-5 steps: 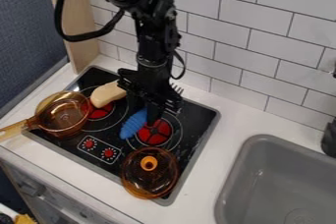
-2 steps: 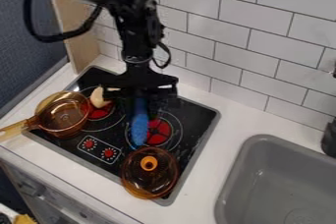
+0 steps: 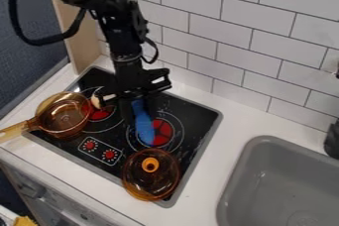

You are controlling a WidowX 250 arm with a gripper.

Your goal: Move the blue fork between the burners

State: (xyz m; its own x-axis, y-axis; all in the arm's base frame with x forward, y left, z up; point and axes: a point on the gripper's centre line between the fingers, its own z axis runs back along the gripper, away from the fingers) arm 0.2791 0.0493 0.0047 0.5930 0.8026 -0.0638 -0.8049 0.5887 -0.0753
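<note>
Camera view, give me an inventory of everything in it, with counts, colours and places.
Fork: one, blue, at the right burner's left side
Pot: one, amber, stovetop's left edge
Lid: one, amber, stovetop's front right
Pale object: one, cream, partly hidden, by the left burner
Burners: two, red and black, on the stovetop
Knobs: two, red, stovetop front
Stovetop: one, black, on the counter
Counter: one, white, around the stovetop
Sink: one, grey, right
Wall tiles: many, white, behind
Board: one, wooden, upper left
Arm: one, black, from the top
Gripper: one, black, above the fork
</note>
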